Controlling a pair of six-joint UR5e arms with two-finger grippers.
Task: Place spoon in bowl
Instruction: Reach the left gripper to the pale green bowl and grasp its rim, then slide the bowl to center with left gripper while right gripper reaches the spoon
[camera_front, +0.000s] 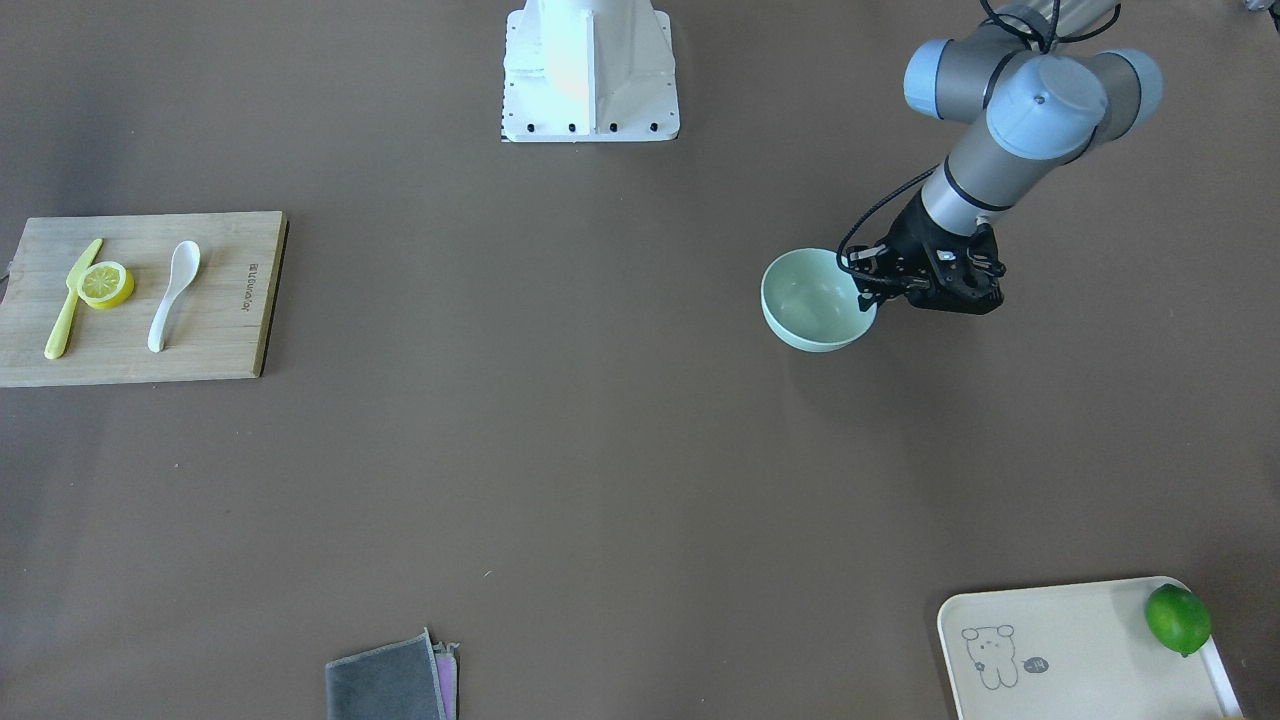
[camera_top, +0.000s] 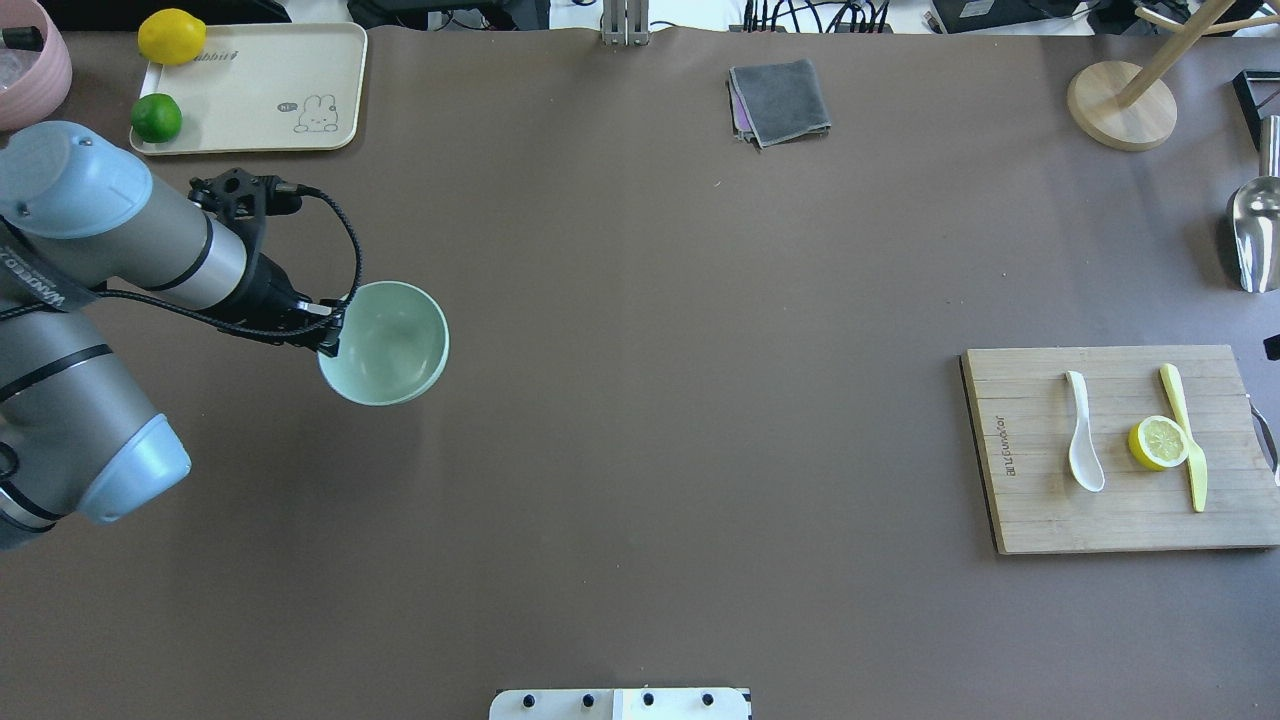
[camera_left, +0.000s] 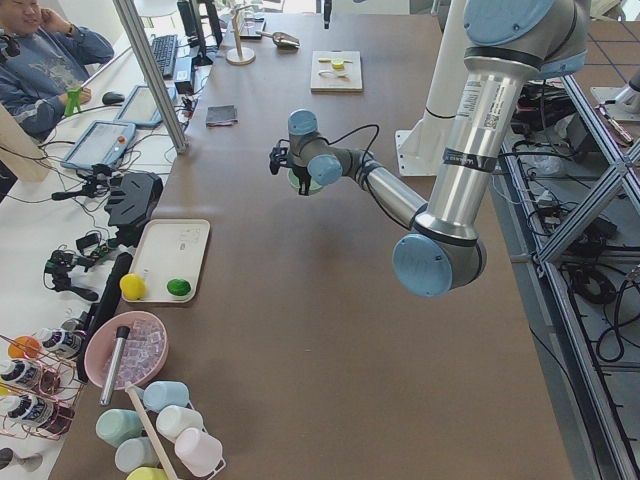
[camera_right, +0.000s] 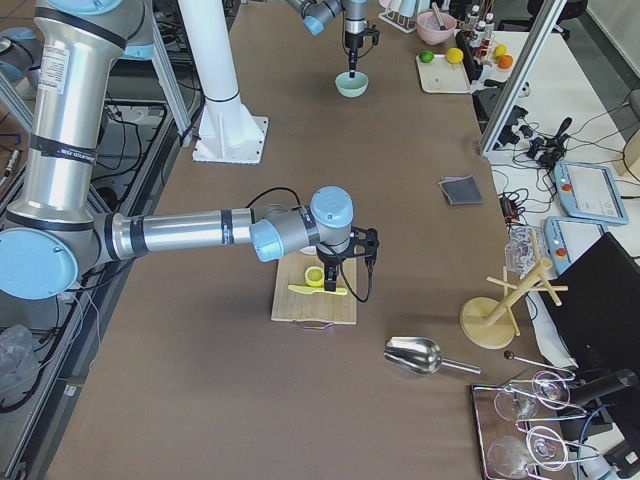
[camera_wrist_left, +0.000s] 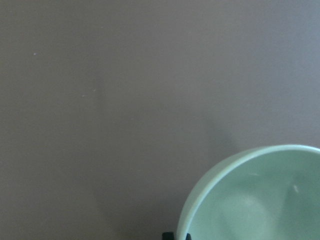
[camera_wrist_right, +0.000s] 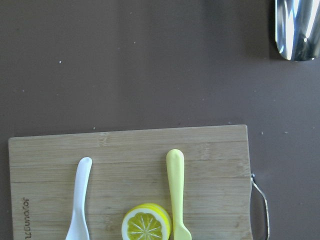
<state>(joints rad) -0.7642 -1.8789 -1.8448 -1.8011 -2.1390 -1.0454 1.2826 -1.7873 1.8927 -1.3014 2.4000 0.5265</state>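
Observation:
The white spoon (camera_front: 172, 297) lies on a wooden cutting board (camera_front: 225, 345), next to a lemon slice (camera_front: 105, 284) and a yellow knife (camera_front: 70, 300). It also shows in the overhead view (camera_top: 1083, 445) and the right wrist view (camera_wrist_right: 80, 200). The mint-green bowl (camera_front: 810, 300) is far across the table (camera_top: 385, 345). My left gripper (camera_front: 868, 290) is shut on the bowl's rim (camera_top: 330, 332). My right gripper (camera_right: 328, 272) hovers over the board. It shows in the exterior right view, but I cannot tell if it is open or shut.
A cream tray (camera_top: 250, 70) with a lemon (camera_top: 172, 35) and a lime (camera_top: 157, 117) sits beyond the bowl. A grey cloth (camera_top: 780, 100), a wooden stand (camera_top: 1120, 100) and a metal scoop (camera_top: 1255, 230) lie at the far side.

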